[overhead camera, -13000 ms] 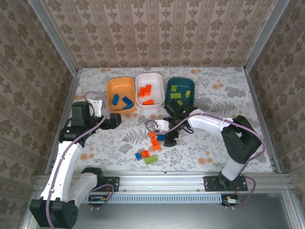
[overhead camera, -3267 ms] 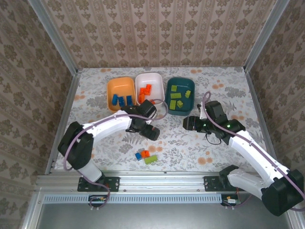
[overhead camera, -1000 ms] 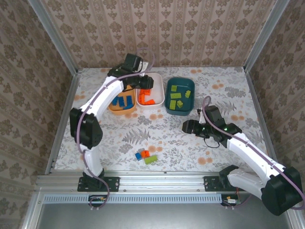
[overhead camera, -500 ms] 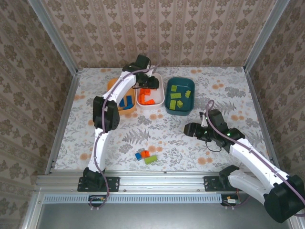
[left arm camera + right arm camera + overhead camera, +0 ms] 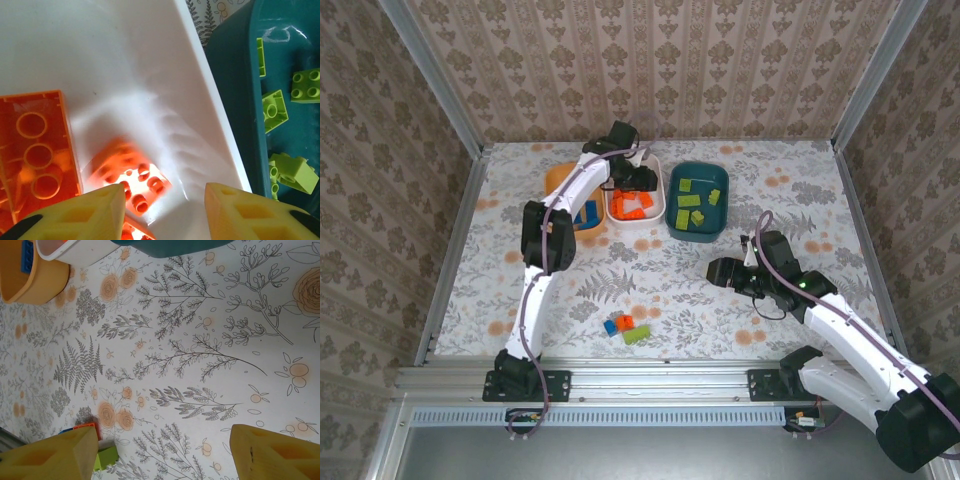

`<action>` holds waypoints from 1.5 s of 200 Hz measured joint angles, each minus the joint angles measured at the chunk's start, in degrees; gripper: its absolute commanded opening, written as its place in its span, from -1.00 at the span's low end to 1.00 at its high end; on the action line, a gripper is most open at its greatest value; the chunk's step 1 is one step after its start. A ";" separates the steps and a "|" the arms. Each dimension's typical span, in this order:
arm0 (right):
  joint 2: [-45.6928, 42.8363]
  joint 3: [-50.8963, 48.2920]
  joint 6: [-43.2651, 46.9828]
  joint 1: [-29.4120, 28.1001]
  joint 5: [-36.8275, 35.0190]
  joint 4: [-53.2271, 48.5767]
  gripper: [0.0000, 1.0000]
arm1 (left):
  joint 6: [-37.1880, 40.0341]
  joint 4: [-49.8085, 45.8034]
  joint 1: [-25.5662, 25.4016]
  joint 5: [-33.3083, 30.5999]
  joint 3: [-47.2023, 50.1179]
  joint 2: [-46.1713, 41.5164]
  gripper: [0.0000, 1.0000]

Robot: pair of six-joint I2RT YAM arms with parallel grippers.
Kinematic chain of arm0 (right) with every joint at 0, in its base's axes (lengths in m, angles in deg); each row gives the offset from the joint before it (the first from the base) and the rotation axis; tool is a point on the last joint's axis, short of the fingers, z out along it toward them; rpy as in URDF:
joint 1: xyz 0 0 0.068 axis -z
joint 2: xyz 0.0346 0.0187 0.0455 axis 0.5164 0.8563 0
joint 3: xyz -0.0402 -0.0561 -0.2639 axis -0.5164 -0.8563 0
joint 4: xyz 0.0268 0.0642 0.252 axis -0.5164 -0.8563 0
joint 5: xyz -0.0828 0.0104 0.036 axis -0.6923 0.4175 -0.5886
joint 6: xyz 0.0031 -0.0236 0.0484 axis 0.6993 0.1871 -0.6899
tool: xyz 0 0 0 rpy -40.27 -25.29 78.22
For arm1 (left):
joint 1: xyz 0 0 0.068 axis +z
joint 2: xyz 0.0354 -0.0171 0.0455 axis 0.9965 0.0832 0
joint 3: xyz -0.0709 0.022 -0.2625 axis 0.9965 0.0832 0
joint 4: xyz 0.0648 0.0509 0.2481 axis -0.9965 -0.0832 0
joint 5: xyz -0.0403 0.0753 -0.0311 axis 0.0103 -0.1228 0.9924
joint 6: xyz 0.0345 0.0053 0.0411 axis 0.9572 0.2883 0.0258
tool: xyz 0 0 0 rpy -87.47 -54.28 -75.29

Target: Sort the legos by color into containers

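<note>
Three tubs stand in a row, orange tub [image 5: 557,178] with blue bricks [image 5: 27,257], white tub [image 5: 125,60] with glossy, studded orange bricks [image 5: 37,150], teal tub [image 5: 672,200] with lime bricks [image 5: 275,110]; both grippers gape empty, left gripper [image 5: 165,200] over the white tub, right gripper [image 5: 162,440] above the floral table [image 5: 780,190].

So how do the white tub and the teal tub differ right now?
The white tub holds orange bricks; the teal tub holds lime green bricks. The open left gripper hangs over the white tub; nothing hangs over the teal tub. Both are similar rounded tubs, side by side.
</note>
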State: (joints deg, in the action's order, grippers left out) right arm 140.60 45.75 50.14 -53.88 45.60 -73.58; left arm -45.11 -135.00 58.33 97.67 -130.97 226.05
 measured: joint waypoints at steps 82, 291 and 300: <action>3.67 0.42 -0.13 -5.57 -2.25 -0.11 0.44 | -0.42 0.00 0.00 0.92 3.41 -3.32 0.07; 53.09 36.22 1.92 -43.45 -20.00 -14.53 0.89 | -2.93 8.17 14.47 -1.64 76.89 -88.76 0.86; 53.35 36.81 1.88 -43.52 -20.06 -14.82 0.89 | -2.93 7.89 14.91 -1.49 77.48 -88.94 0.86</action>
State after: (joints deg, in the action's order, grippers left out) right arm 193.95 82.56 52.02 -97.40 25.53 -88.40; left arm -48.03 -127.11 73.24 96.18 -53.49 137.12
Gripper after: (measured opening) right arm 0.946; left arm 0.927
